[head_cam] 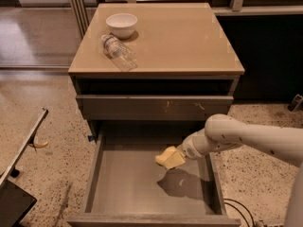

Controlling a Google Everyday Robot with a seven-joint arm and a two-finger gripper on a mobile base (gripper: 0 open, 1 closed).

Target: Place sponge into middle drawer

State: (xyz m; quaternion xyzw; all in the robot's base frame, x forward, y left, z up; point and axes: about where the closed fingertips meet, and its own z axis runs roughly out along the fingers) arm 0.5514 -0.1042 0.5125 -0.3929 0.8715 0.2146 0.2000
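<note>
Fingers (181, 150) of the gripper (176, 154) clamped on the sponge (169, 158), which is held in the air over the right half of the open middle drawer (128, 186), with its shadow on the grey floor below. White bowl (121, 24) and a plastic bottle (118, 52) lying on its side are on the cabinet top (184, 37).

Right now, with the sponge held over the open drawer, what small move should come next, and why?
Probably lower a little, then release. The gripper holds the sponge above the floor of the middle drawer, with its shadow lying separate below, so it hangs clear inside the walls.
</note>
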